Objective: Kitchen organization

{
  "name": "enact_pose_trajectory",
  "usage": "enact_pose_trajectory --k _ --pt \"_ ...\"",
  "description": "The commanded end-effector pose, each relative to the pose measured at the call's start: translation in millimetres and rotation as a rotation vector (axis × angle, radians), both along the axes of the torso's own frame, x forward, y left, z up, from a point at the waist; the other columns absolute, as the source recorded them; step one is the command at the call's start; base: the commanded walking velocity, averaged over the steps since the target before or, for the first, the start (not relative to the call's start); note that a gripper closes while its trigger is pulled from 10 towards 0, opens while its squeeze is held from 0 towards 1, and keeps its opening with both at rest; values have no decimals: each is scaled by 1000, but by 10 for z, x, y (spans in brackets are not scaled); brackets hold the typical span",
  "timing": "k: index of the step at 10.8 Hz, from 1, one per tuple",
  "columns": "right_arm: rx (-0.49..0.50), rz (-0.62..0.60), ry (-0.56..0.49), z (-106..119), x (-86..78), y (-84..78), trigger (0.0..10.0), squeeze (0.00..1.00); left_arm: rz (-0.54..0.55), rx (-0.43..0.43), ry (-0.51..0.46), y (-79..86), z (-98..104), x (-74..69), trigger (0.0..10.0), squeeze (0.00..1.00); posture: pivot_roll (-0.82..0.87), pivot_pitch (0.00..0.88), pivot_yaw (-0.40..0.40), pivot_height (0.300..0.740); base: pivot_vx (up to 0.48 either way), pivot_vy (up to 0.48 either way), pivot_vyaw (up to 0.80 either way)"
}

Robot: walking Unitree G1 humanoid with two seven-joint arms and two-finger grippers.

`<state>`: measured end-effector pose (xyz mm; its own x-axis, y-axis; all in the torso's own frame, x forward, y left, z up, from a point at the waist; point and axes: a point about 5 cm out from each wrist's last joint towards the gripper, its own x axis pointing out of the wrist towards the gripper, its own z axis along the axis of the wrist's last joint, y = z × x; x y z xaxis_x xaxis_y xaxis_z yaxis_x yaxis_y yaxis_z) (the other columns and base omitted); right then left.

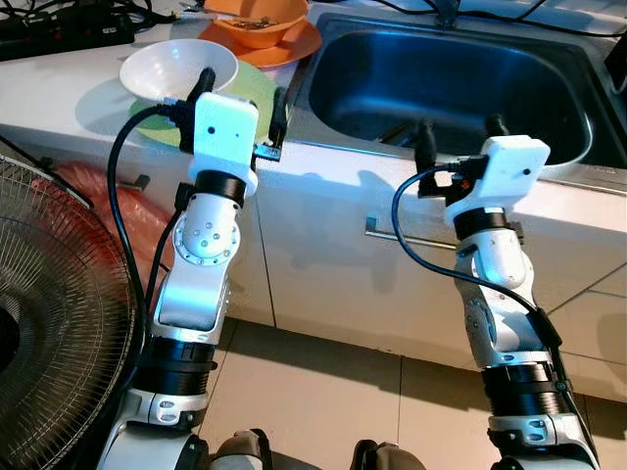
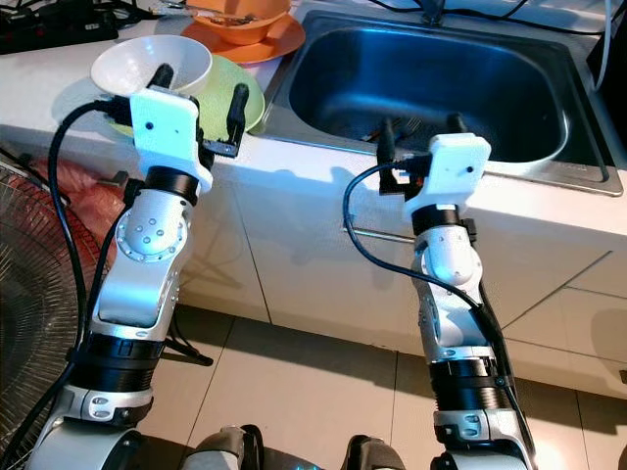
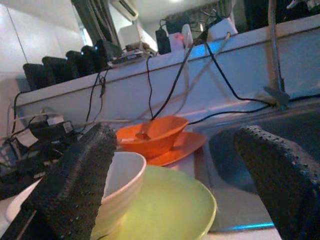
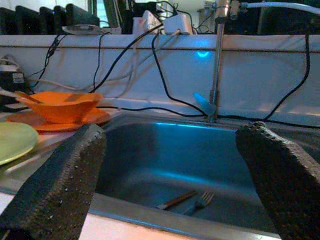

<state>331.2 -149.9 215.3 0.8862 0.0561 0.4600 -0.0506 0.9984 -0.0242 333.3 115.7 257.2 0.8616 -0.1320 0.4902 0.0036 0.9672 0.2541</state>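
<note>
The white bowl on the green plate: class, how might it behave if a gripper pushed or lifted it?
The white bowl looks rigid and glossy, so probably slippery and breakable. Sitting on the smooth green plate, it may slide rather than tip. The open left gripper hovers beside it.

Bright overhead light, blue glare, soft wrist views

Floor: beige tiles [image 1: 323, 382] with dark grout lines.
Cabinets: white fronts [image 1: 323, 264], a metal bar handle [image 1: 407, 238].
Fan: wire-grilled [image 1: 59, 323], standing at the robot's left.
Back ledge: white [image 4: 150, 42], draped with black cables [image 4: 165, 75].
</note>
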Motion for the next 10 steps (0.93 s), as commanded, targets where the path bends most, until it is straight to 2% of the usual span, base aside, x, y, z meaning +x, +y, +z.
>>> enact_pose_trajectory --k 1,3,10 --pt "20 -9 -5 15 11 -22 10000 0 -9 -4 -21 -3 21 -31 10000 0 67 159 -4 740 0 0 0" --pt "38 -18 -2 15 16 -32 10000 0 -16 -9 -28 7 30 -41 10000 0 67 159 -4 740 240 0 -572" --pt "25 -5 -10 20 15 7 10000 0 -26 -8 -32 -15 40 -46 10000 0 71 166 -5 740 242 0 0"
